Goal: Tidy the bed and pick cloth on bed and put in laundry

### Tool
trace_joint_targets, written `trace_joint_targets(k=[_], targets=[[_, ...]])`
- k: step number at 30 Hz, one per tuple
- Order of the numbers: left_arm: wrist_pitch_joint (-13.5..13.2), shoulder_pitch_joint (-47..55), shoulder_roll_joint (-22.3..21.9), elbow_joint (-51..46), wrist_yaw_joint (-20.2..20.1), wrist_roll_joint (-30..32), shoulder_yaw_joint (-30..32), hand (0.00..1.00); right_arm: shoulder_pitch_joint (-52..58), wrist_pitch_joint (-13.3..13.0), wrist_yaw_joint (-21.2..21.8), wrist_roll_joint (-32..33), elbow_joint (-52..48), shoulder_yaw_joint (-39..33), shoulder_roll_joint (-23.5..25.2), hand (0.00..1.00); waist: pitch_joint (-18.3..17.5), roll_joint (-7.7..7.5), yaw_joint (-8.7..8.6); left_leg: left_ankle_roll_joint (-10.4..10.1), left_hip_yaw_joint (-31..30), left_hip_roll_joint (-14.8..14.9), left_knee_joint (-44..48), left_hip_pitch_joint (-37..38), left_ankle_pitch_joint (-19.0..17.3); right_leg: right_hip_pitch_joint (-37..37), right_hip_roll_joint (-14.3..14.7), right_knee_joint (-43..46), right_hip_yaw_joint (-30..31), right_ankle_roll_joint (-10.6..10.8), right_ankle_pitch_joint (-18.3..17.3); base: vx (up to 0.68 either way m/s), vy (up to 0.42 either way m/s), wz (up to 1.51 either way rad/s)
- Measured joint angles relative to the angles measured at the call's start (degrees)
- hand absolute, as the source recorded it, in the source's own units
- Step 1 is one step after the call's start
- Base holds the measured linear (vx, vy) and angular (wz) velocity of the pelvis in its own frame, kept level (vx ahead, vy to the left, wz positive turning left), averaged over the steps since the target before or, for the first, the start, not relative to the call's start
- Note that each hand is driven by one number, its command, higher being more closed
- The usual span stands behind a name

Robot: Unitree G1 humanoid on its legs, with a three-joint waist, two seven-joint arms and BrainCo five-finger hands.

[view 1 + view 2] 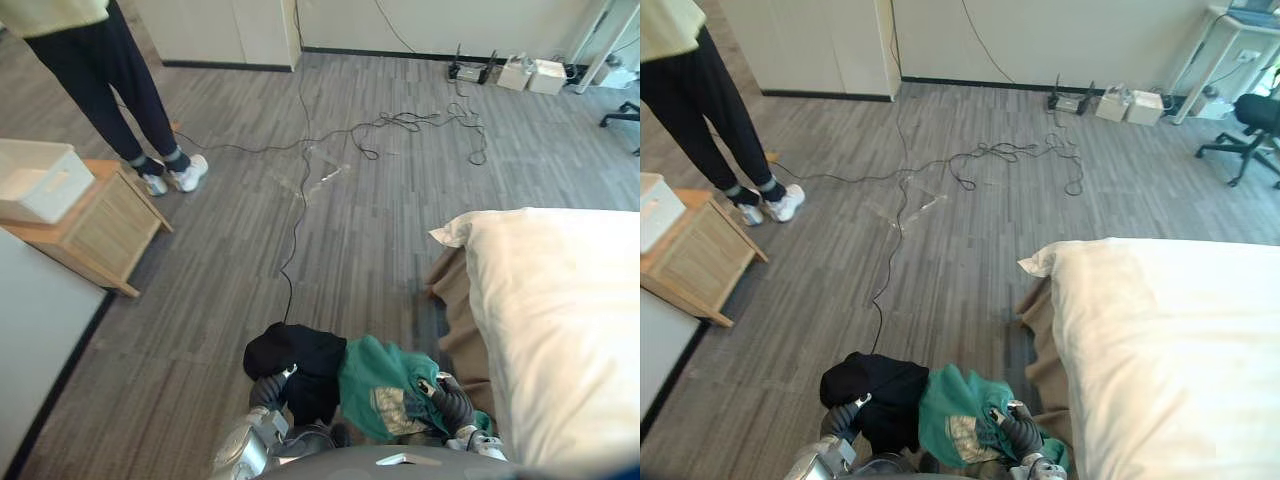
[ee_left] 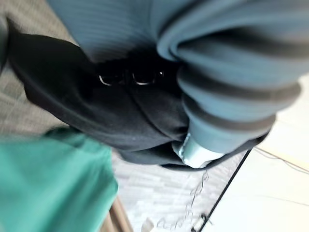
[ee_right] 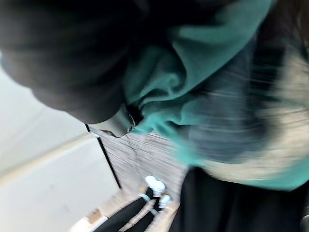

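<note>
Left hand (image 1: 268,390) clutches black cloth (image 1: 300,352), right hand (image 1: 450,403) green cloth (image 1: 375,375); eye views show bed (image 1: 560,320).

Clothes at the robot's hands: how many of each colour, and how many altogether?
Black garment: 1, bunched at the left hand
Green garment: 1, gripped by the right hand
Total: 2

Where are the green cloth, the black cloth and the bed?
green cloth (image 1: 380,380), left eye view, its middle folds.
black cloth (image 1: 295,352), left eye view, its upper part.
bed (image 1: 560,320), left eye view, its white cover.
</note>
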Motion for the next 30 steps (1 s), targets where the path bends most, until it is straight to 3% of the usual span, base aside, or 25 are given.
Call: trace_joint_targets(k=[6, 12, 13, 19, 28, 29, 30], targets=[[-0.5, 2.1, -1.6, 0.0, -0.1, 1.4, 0.2, 1.00, 0.8, 0.3, -0.2, 0.1, 0.1, 0.0, 0.2, 1.00, -1.4, -2.80, -0.50, -2.2, 1.3, 1.4, -4.0, 3.6, 0.9, 2.0, 1.6, -2.3, 0.6, -1.0, 0.7, 0.04, -0.093, -0.17], [-1.5, 2.2, -1.7, 0.0, -0.1, 2.3, 0.3, 1.00, 0.9, 0.9, -0.2, 0.0, 0.0, -0.2, 0.2, 1.00, -1.7, -1.96, -1.31, -2.9, 2.4, 1.9, -5.2, 4.4, 1.4, 2.6, 2.2, -3.6, 1.7, -1.1, 1.5, -0.02, -0.023, -0.11], [-1.4, 3.7, -1.7, -0.1, -0.4, 1.6, -0.4, 1.00, 2.9, 1.8, -0.1, 0.4, -2.1, -0.3, 0.1, 1.00, -4.9, -1.21, -2.48, -3.8, 3.2, 3.0, -7.4, 5.4, 2.3, 2.5, 3.3, -3.4, 1.7, -1.8, 1.0, 0.00, 0.000, 0.00], [-1.5, 4.0, -1.7, -0.1, -0.3, 1.6, -0.5, 1.00, 3.0, 1.8, -0.1, 0.4, -2.0, -0.2, 0.1, 1.00, -4.9, -1.20, -2.36, -3.9, 3.9, 3.3, -7.4, 5.5, 2.3, 2.2, 3.5, -3.4, 2.3, -1.8, 1.0, 0.00, -0.001, -0.06], [-6.0, 6.7, -1.6, 0.7, 1.2, 1.8, -5.4, 1.00, 2.8, 1.0, -2.1, 1.7, 1.8, 2.8, -0.1, 1.00, -4.9, -1.43, -1.49, -4.6, 4.5, 4.0, -8.5, 5.5, 2.6, 1.9, 4.4, -4.2, 2.7, -2.1, 1.1, 0.00, -0.027, -0.03], [-6.3, 6.7, -1.6, 0.8, 1.5, 1.6, -5.4, 1.00, 2.5, 0.8, -2.3, 1.9, 2.3, 2.9, -0.2, 1.00, -4.9, -1.46, -1.27, -4.9, 4.4, 4.0, -8.1, 5.5, 2.3, 2.3, 4.4, -4.4, 2.6, -2.1, 1.1, 0.01, -0.028, 0.09], [-6.9, 6.5, -1.3, 1.1, 1.6, 1.5, -5.3, 1.00, 2.0, 0.8, -2.7, 2.1, 2.9, 3.5, -0.5, 1.00, -4.6, -1.74, -1.14, -6.6, 4.4, 4.1, -5.4, 4.8, 0.8, 3.0, 4.1, -4.4, 2.1, -2.4, 1.0, 0.00, -0.035, 0.21]])
